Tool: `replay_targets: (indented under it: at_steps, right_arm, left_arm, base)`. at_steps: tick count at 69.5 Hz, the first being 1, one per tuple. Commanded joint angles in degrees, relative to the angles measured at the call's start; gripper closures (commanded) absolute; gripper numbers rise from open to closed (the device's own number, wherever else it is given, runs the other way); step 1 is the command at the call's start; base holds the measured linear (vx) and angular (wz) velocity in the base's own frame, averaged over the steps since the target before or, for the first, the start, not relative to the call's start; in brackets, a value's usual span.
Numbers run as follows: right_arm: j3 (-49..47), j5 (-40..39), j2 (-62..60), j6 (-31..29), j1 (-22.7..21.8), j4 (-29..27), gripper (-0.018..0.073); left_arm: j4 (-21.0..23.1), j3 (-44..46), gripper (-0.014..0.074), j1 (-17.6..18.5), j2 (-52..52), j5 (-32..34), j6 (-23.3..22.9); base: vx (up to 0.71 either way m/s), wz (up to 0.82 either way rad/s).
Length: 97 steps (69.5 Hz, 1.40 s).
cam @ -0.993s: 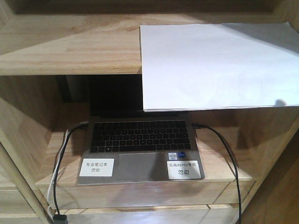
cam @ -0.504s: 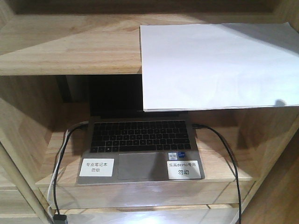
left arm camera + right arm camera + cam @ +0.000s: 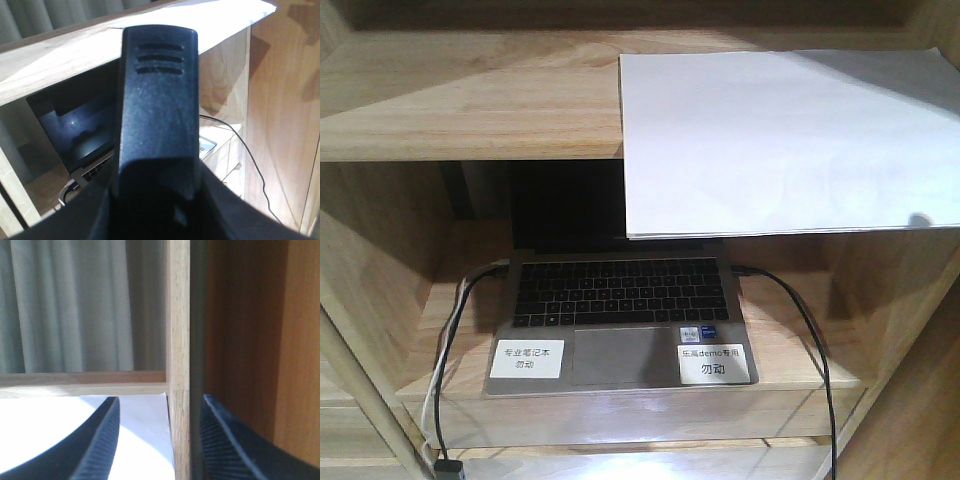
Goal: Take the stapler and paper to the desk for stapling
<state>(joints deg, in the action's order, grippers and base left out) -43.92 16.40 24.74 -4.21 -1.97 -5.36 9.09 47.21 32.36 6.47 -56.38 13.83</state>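
The paper [image 3: 780, 140] is a white sheet lying on the right half of the upper shelf, its front edge hanging over the shelf lip. In the left wrist view, the black stapler [image 3: 157, 100] with three slots near its tip stands up out of my left gripper [image 3: 157, 202], which is shut on it. My right gripper [image 3: 160, 435] is open. Its left finger [image 3: 100, 440] hangs over the paper [image 3: 145, 430] and its right finger [image 3: 230, 445] is past the shelf's upright board [image 3: 177, 340]. The desk is out of view.
An open laptop [image 3: 620, 310] with two white labels sits in the lower shelf bay, with cables [image 3: 810, 340] trailing off both sides. A darker brown panel [image 3: 245, 340] stands right of the upright. Grey curtains [image 3: 75, 305] hang behind the shelf.
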Motion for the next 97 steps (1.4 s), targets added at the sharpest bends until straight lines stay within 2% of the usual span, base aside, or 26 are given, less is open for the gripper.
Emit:
replay_targets:
  at_steps: [1,28,36,45,59,65,71,78,93,97]
  right_arm:
    - [-1.7,-4.1,1.0,-0.3,-0.2,-0.1,0.0214]
    - [-1.7,-4.4,1.0,-0.3,-0.2,-0.1,0.0213]
    - [-1.7,-5.7,1.0,-0.2,-0.2,-0.4,0.0187]
    - [-1.7,-6.0,1.0,-0.2,-0.2,-2.0,0.0087]
    - [-1.7,-8.6,1.0,-0.1,-0.2,-2.3,-0.0161]
    - [-1.7,-10.2,1.0,2.2,-0.2,-2.2,-0.0167]
    - [-1.7,-10.4,1.0,10.1,-0.2,-1.1,-0.0158]
    - [-1.7,-10.4,1.0,25.2,-0.2,1.7,-0.0153]
    - [-1.7,-11.4,1.0,68.0,-0.2,12.5,-0.013]
    - [-1.7,-12.1,1.0,77.0,-0.2,16.0,-0.0123]
  left_arm:
    - [1.0,1.4,0.0603,0.2,1.1,6.6,-0.3]
    - [1.0,1.4,0.0603,0.2,1.1,6.6,-0.3]
    - [1.0,1.4,0.0603,0.2,1.1,6.6,-0.3]
    - [1.0,1.4,0.0603,0.2,1.1,6.6,-0.3]
    - [1.0,1.4,0.0603,0.2,1.1,6.6,-0.3]
    - [1.0,1.4,0.0603,0.2,1.1,6.6,-0.3]
    - [1.0,1.4,0.0603,0.2,1.1,6.6,-0.3]
    - [1.0,1.4,0.0603,0.2,1.1,6.6,-0.3]
    - [1.0,1.4,0.0603,0.2,1.1,6.6,-0.3]
    - [1.0,1.4,0.0603,0.2,1.1,6.6,-0.3]
  base:
    - [0.0,0.0]
    - [0.0,0.0]
    - [0.0,0.0]
    - [0.0,0.0]
    - [0.0,0.0]
    - [0.0,0.0]
    - [0.0,0.0]
    - [0.0,0.0]
    - [0.0,0.0]
    - [0.0,0.0]
